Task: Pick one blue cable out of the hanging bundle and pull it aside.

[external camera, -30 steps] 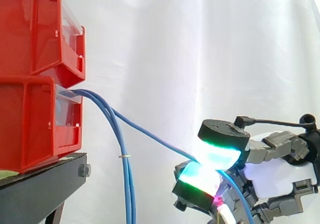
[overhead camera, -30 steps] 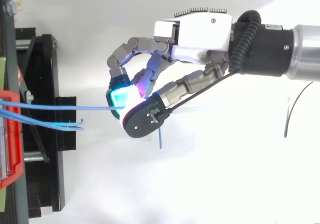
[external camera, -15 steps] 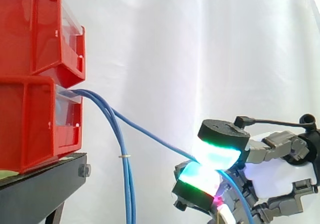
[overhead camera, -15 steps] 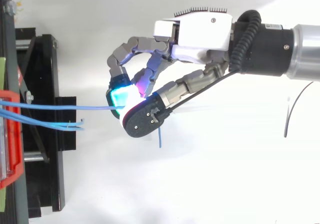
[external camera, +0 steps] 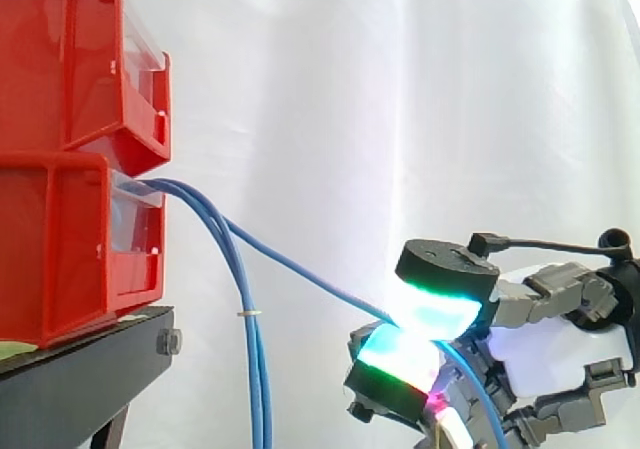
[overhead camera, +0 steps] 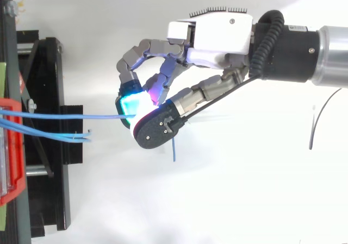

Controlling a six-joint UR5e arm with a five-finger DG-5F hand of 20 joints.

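My hand (overhead camera: 212, 37) is curled, and two of my glowing fingertips (external camera: 432, 314) are pressed together on one blue cable (external camera: 300, 269). The upper pad shines green and cyan, the lower one cyan and green, and the cable goes in between them. My other fingers are folded in behind the pinch, with a magenta glow among them. Past the pinch the cable's short free end curves downward. From above it pokes out beside the dark back of my fingertip.

From my fingertips the cable runs in a straight line up and to the left, as far as the front edge of the lower red bin (external camera: 70, 239). There it comes out over the bin's clear front lip. In the top view it crosses the black stand (overhead camera: 49, 146) as a single straight line.

The rest of the bundle (external camera: 252, 379) leaves that same front edge and drops downward, near the front edge of the stand. A thin pale tie (external camera: 250, 313) is wrapped round it partway down. My cable meets the bundle at the bin's edge and is well apart from it at my end.

The upper red bin (external camera: 80, 59) sits stacked on the lower one, and the lower bin rests on the stand. The white curtain (external camera: 400, 99) hangs behind everything.
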